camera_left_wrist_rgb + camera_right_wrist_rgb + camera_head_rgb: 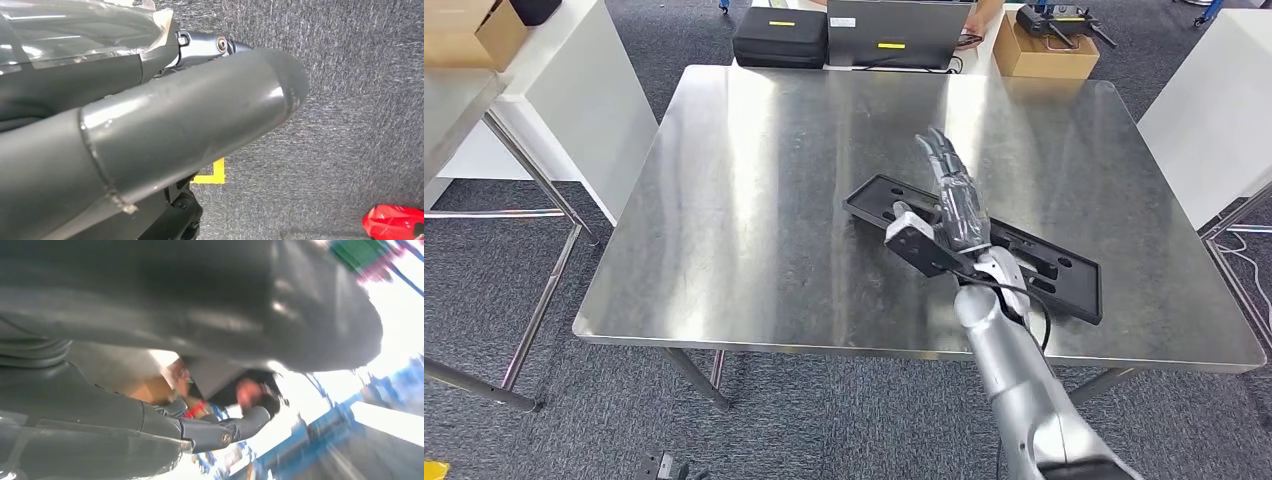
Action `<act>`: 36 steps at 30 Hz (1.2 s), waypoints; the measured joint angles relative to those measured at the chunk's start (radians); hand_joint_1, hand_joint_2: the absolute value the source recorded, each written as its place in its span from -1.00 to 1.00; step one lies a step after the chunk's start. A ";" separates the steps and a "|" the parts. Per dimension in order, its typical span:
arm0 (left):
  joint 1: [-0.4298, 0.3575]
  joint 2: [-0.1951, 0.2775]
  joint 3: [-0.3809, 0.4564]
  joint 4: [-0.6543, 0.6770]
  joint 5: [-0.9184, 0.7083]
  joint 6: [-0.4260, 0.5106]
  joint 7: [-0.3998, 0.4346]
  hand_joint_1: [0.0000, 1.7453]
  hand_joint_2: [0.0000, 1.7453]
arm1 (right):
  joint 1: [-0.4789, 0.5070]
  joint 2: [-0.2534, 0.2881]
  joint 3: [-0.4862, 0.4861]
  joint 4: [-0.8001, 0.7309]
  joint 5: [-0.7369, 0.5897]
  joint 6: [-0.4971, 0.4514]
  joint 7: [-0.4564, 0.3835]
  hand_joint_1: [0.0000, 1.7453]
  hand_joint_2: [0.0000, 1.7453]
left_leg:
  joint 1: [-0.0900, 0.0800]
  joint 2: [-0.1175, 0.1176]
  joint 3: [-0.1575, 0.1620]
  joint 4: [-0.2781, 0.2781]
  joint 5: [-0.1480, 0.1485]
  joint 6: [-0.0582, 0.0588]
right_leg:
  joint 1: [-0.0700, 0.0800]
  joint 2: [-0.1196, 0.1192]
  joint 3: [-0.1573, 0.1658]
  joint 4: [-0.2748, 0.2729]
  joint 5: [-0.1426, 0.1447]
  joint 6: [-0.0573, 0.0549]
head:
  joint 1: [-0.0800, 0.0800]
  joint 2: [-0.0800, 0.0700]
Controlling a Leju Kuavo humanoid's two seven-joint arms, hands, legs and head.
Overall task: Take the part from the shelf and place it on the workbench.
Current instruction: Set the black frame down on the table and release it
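While the flat black plastic frame-shaped part (1024, 262) lies on the brushed steel workbench (754, 210), near its right front edge, the robot's right hand (952, 205) hovers above it, fingers straight and spread, holding nothing. Likely light, stiff and thin, the part seems best pinched along a long rail. Bare steel stretches leftward, offering room to slide it from the edge.

Your head cam looks down on the workbench (754, 200); left wrist cam faces the floor (350, 100); right wrist cam's close, blurred.
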 joint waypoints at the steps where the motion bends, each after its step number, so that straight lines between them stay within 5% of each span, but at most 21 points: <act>1: 0.002 -0.002 0.002 0.000 -0.002 0.002 -0.003 -1.00 -1.00 | 0.046 0.000 0.000 -0.088 -0.020 0.000 0.002 -1.00 -1.00 | 0.000 0.000 0.000 0.000 0.000 0.000 | 0.000 0.000 0.000 0.000 0.000 0.000 | 0.000 0.000; 9: 0.005 -0.008 0.007 0.000 -0.006 0.004 -0.006 -1.00 -1.00 | 0.169 -0.005 -0.001 -0.363 -0.043 -0.001 0.009 -1.00 -1.00 | 0.000 0.004 0.001 0.000 -0.002 0.000 | 0.000 0.004 -0.001 0.000 0.000 0.000 | 0.000 0.000; 23: 0.005 -0.012 0.007 0.000 -0.007 0.002 -0.009 -1.00 -1.00 | 0.190 -0.008 -0.002 -0.427 -0.058 -0.015 -0.003 -1.00 -1.00 | 0.000 0.004 0.002 0.000 -0.001 0.000 | 0.000 0.004 -0.001 0.000 0.000 0.000 | 0.000 0.000; 28: 0.010 -0.012 0.012 0.000 -0.011 -0.005 -0.036 -1.00 -1.00 | 0.333 -0.007 -0.001 -0.551 -0.283 -0.093 -0.149 -1.00 -1.00 | 0.001 -0.001 0.002 0.000 -0.004 0.000 | -0.001 -0.001 -0.004 0.000 -0.005 -0.001 | 0.000 0.000; 32: 0.027 -0.010 0.032 0.000 0.003 0.006 -0.057 -1.00 -1.00 | 0.516 -0.010 0.018 -0.657 -0.453 -0.031 -0.241 -1.00 -1.00 | 0.000 0.000 0.002 0.000 -0.005 -0.001 | 0.000 0.001 0.003 0.000 -0.005 0.000 | 0.000 0.000; 36: 0.045 -0.010 0.062 0.000 0.044 0.024 -0.068 -1.00 -1.00 | 0.615 -0.013 0.041 -0.688 -0.614 0.057 -0.245 -1.00 -1.00 | -0.001 0.000 0.003 0.000 -0.010 -0.002 | -0.002 0.001 0.003 -0.001 -0.007 0.001 | 0.000 0.000</act>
